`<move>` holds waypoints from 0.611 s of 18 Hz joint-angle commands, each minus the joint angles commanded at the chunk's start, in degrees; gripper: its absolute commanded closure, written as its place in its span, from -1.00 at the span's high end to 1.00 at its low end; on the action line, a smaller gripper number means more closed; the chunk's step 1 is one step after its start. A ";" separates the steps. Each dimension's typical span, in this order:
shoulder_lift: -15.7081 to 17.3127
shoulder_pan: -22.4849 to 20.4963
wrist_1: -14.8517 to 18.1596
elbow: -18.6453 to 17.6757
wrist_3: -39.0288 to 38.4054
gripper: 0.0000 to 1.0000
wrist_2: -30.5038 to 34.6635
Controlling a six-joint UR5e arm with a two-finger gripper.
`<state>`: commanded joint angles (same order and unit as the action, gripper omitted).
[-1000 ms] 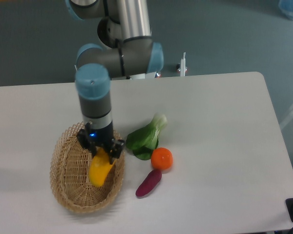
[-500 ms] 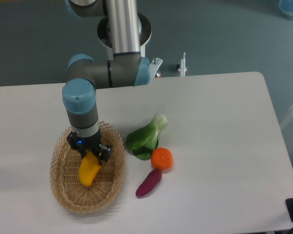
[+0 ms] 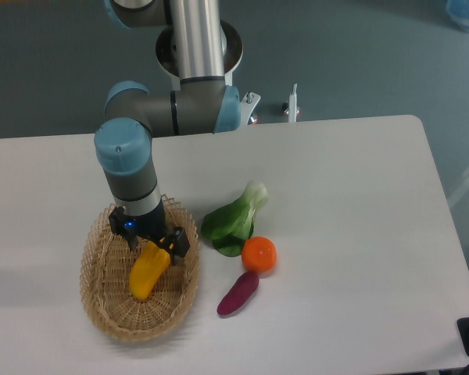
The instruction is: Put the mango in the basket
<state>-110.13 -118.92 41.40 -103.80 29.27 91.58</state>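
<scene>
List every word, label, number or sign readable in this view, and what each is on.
None can be read. The gripper, the mango, the basket, the orange, the purple vegetable, the leafy green and the table show no lettering.

The mango (image 3: pixel 146 273) is a smooth, oblong yellow fruit shading to orange at its lower end. It lies inside the basket (image 3: pixel 102 308), tilted, its upper end toward the basket's far right rim and its lower end toward the middle. The basket is an oval, shallow, light tan wicker piece with a scalloped looped rim, resting upright on the white surface (image 3: pixel 344 203).
</scene>
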 joint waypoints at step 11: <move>1.23 -1.58 1.32 3.43 0.70 1.00 0.09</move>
<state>-108.90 -120.50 42.72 -100.37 29.97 91.67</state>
